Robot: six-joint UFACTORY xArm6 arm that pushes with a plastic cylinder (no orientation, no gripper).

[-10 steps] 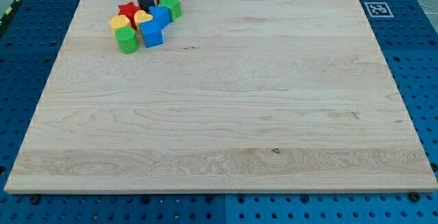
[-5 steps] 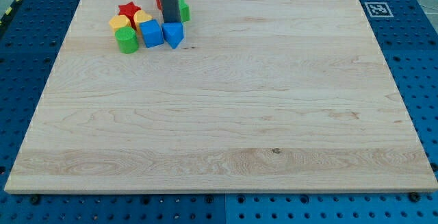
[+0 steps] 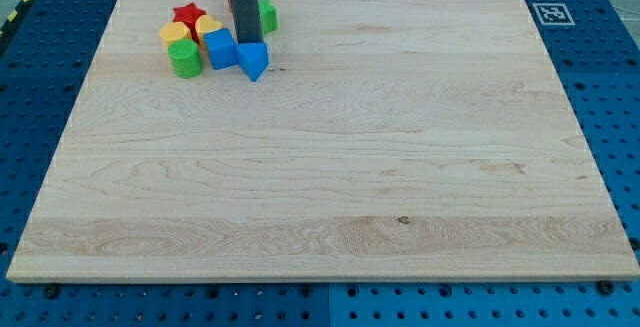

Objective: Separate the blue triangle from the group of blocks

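The blue triangle [image 3: 254, 60] lies near the view's top left, at the right edge of the block group, touching or almost touching the blue cube [image 3: 220, 49]. My tip [image 3: 246, 43] stands right behind the triangle, on its top side. To the left lie a red star [image 3: 187, 14], two yellow blocks [image 3: 175, 33] [image 3: 207, 26] and a green cylinder [image 3: 185, 58]. A green block [image 3: 267, 14] shows to the right of the rod, which hides part of it.
The wooden board [image 3: 330, 167] lies on a blue pegboard table. A black-and-white marker tag [image 3: 549, 13] sits at the board's top right corner. The block group is close to the board's top edge.
My tip moved right and then slightly down the view. The blue triangle slid from within the group to its right side and a little downward. The red block behind the rod is now hidden.
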